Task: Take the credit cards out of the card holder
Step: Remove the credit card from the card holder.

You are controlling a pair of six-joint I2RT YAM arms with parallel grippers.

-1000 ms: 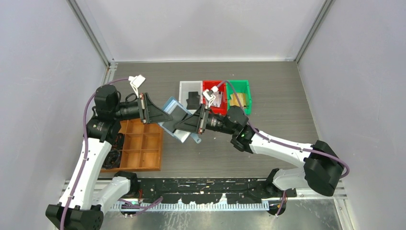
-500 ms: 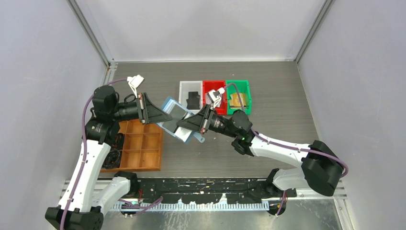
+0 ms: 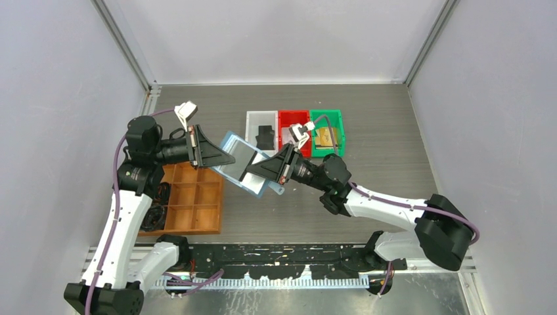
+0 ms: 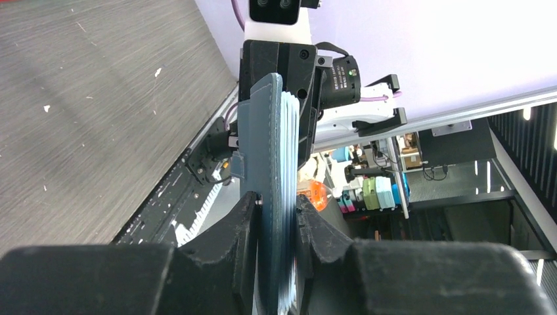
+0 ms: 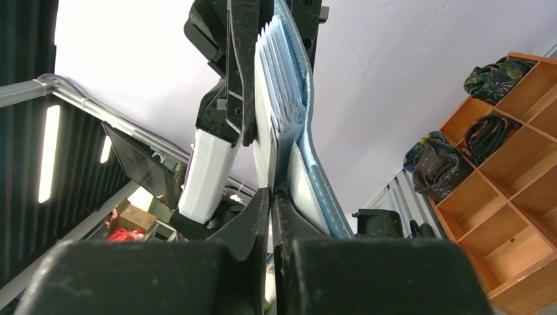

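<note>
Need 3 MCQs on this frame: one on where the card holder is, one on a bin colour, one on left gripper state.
1. Where is the card holder?
A flat on the table
B in the wooden tray
C in the air between the left gripper and the right gripper

2. What colour is the middle bin in the row of three?
A red
B yellow
C black

3. What is the left gripper's state?
A open, empty
B shut on the card holder
C out of view

Answers:
1 C: the top view shows it held between both arms, off the table.
2 A: the red bin sits between the white bin and the green bin.
3 B: in the left wrist view its fingers press both faces.
</note>
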